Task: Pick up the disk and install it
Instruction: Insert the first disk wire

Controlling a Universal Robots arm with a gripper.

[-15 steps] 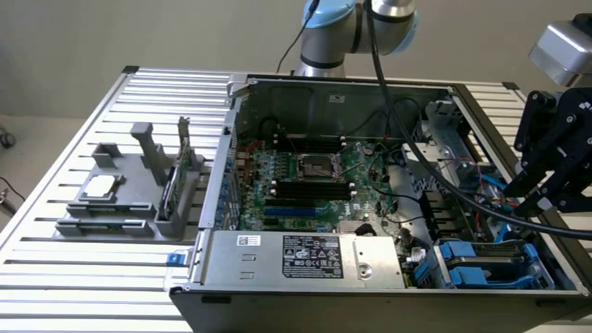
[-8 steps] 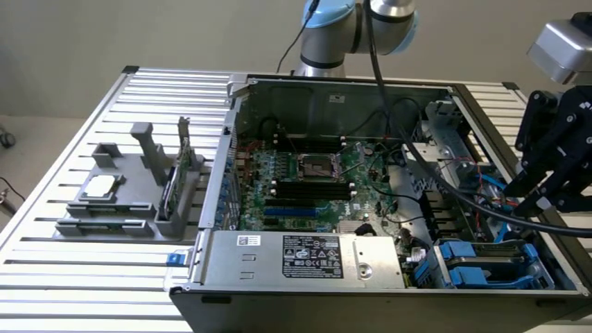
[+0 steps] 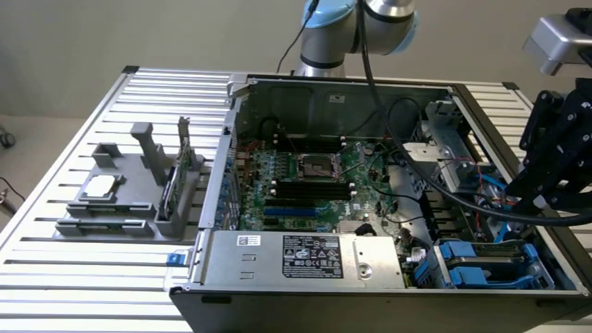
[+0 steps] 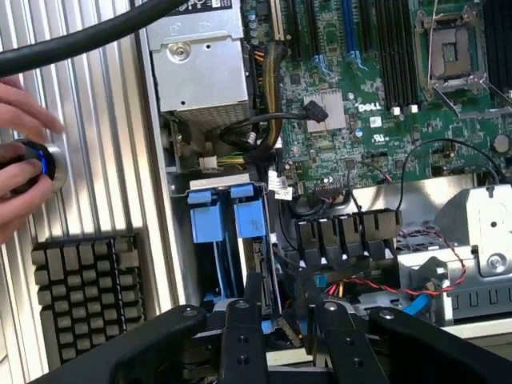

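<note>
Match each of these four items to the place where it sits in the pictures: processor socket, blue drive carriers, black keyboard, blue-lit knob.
Items:
1. processor socket
2. blue drive carriers
3. black keyboard
4. blue-lit knob

Places:
A. between the fingers of a person's hand
B. middle of the green motherboard
C. on the slatted table, outside the case
D. case corner beside the power supply

Pairs: 1-B, 2-D, 3-C, 4-A

This is a robotics lab bench: a robot arm (image 3: 324, 41) stands at a slotted aluminium table (image 3: 55, 277) before a plain wall (image 3: 138, 35). On the table sit an opened computer case (image 3: 370, 87) with its motherboard (image 3: 315, 180) exposed and a grey parts fixture (image 3: 102, 225). A hand (image 4: 20, 120) rests on a lit button (image 4: 40, 164).
</note>
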